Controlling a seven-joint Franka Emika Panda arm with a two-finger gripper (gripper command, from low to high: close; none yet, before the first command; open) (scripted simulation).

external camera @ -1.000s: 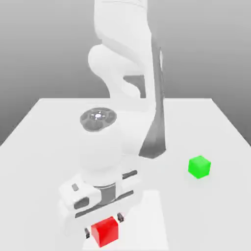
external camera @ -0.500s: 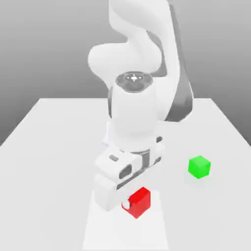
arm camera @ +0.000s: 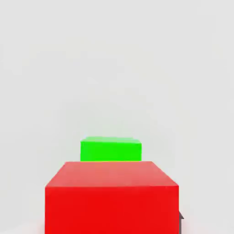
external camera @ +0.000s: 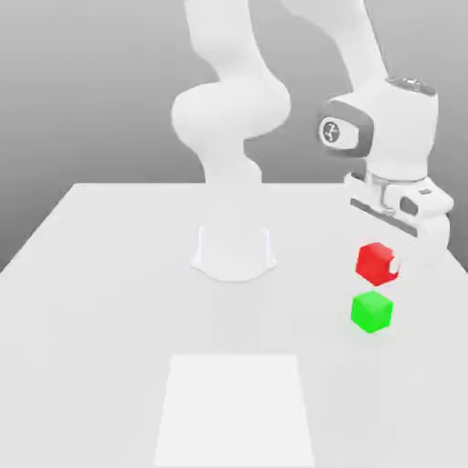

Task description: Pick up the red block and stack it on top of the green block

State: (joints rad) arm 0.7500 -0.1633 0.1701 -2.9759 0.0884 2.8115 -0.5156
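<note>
Red fills our closed pincer (external camera: 377, 265): we hold the red block (external camera: 377, 263) clamped, raised off the counter (external camera: 101, 320), near and apart from the green block (external camera: 372, 312), which rests on the counter.

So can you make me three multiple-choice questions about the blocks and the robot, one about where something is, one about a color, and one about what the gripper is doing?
1. Where is the green block?
A) on the red block
B) on the table
C) in the gripper

2. What color is the block in the gripper?
A) red
B) blue
C) yellow

3. How is the gripper now?
A) wide open
B) lying on the table
C) shut on a block

Right letters:
1 B: the green block sits on the table.
2 A: the red block is at the gripper, up above the green one.
3 C: the red block hangs in the air with a gap below it, so the gripper has hold of it.
</note>
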